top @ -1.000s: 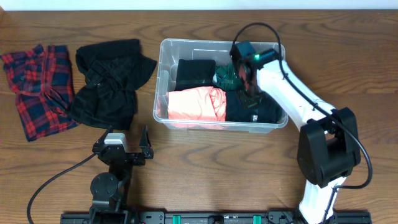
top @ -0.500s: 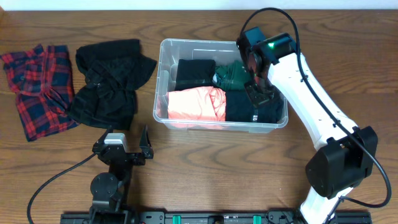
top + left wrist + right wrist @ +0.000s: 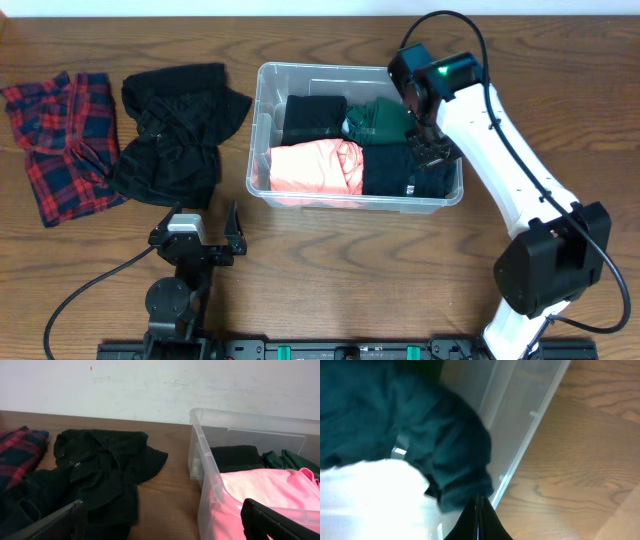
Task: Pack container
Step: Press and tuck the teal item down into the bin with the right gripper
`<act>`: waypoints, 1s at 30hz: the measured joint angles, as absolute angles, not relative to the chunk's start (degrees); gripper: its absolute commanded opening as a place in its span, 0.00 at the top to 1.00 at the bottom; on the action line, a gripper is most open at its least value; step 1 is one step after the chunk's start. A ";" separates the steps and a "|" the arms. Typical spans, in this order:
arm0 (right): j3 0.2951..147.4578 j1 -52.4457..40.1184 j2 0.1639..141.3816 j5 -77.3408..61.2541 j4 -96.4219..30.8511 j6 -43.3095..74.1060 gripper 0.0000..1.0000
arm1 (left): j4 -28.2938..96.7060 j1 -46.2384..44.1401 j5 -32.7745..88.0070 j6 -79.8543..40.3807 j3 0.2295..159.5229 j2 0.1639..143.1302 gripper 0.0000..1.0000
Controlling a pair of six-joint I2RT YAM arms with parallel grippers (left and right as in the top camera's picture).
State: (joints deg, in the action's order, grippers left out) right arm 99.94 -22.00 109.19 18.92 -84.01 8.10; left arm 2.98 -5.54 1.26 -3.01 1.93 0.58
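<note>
The clear plastic bin (image 3: 258, 130) stands upright and open on the table (image 3: 330, 270), packed with folded clothes (image 3: 312, 168), its right end beneath the right jaws.

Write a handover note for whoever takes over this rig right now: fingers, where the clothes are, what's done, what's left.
Left gripper: open, empty, parked at the table's front.
Right gripper: fingers shut, apparently empty, over the container's right end.
Done: rear black garment, green garment, pink garment and front black garment are packed.
Left: loose black garment and red plaid garment lie left of the container.
</note>
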 measured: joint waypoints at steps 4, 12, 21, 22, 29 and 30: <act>96.16 -21.21 109.19 19.11 -80.77 8.23 0.99 | 2.98 -5.54 1.26 -3.01 1.93 0.60 0.02; 88.33 -21.47 109.19 17.08 -72.97 8.27 0.99 | 2.98 -5.54 1.26 -3.01 1.93 0.60 0.02; 80.09 -22.85 109.19 15.33 -61.87 8.27 0.99 | 2.98 -5.54 1.26 -3.01 1.93 0.58 0.02; 79.55 -22.85 109.19 15.22 -61.23 8.27 0.99 | 2.98 -5.54 1.26 -3.01 1.93 0.58 0.02; 79.29 -22.90 109.16 15.11 -60.88 8.27 0.93 | 2.98 -5.54 1.26 -3.01 1.93 0.60 0.02; 80.03 -22.90 109.19 15.03 -61.87 8.40 0.90 | 2.98 -5.54 1.26 -3.01 1.93 0.58 0.02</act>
